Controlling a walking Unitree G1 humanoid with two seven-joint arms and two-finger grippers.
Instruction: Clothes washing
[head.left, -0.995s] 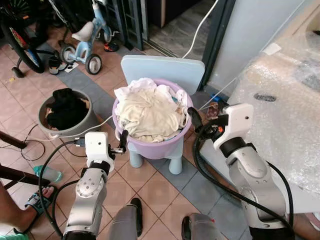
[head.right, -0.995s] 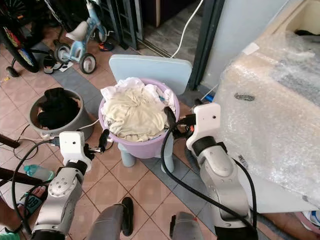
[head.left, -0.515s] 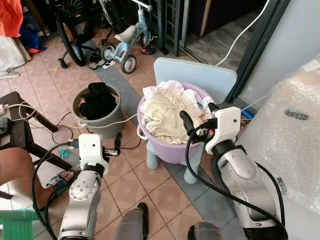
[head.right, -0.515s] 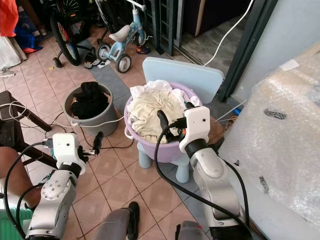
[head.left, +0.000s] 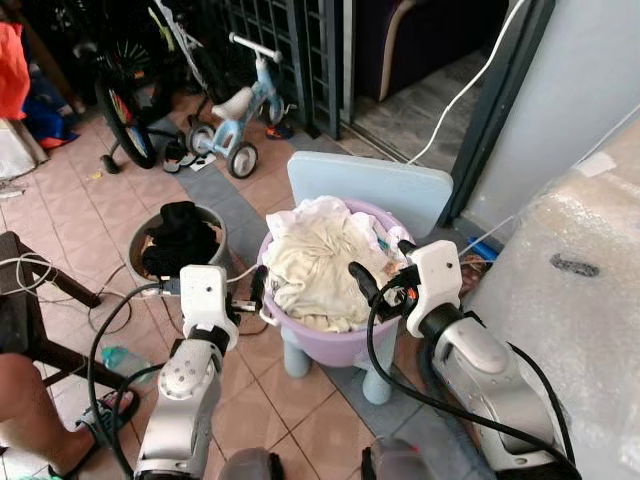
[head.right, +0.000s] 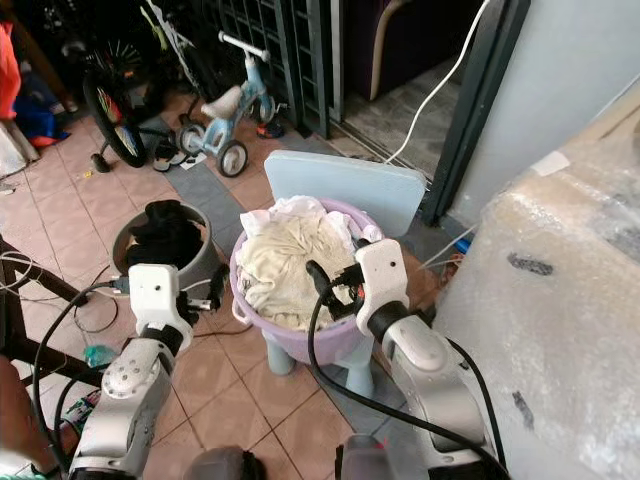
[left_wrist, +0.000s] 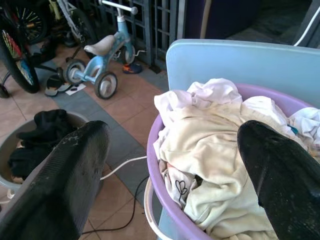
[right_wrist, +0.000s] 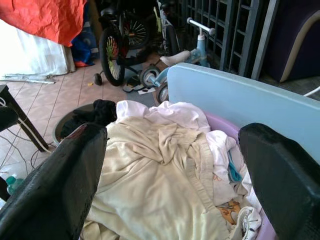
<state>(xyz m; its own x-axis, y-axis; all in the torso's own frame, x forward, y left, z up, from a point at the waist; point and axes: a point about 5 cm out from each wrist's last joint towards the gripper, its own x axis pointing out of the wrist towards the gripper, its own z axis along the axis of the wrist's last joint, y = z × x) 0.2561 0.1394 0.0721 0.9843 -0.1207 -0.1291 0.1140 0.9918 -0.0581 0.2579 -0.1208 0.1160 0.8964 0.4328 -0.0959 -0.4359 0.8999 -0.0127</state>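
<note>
Reaching: both arms were extended toward the purple basin (head.left: 330, 335), so the step looked like the approach before lifting it or the laundry out.
Basin: it sat on a pale blue child's chair (head.left: 368, 190), heaped with cream and white clothes (head.left: 312, 262).
Left gripper (head.left: 257, 288): level, just beside the basin's near-left rim, fingers (left_wrist: 65, 185) spread wide and empty, the rim lying between them in the wrist view.
Right gripper (head.left: 362, 283): over the basin's right edge, fingers (right_wrist: 55, 190) wide apart, nothing held.
Next move: likely needed each gripper to close in on the rim or the cloth before pinching.
Nearby: a grey bucket (head.left: 215, 232) of dark clothes on the tiled floor.
</note>
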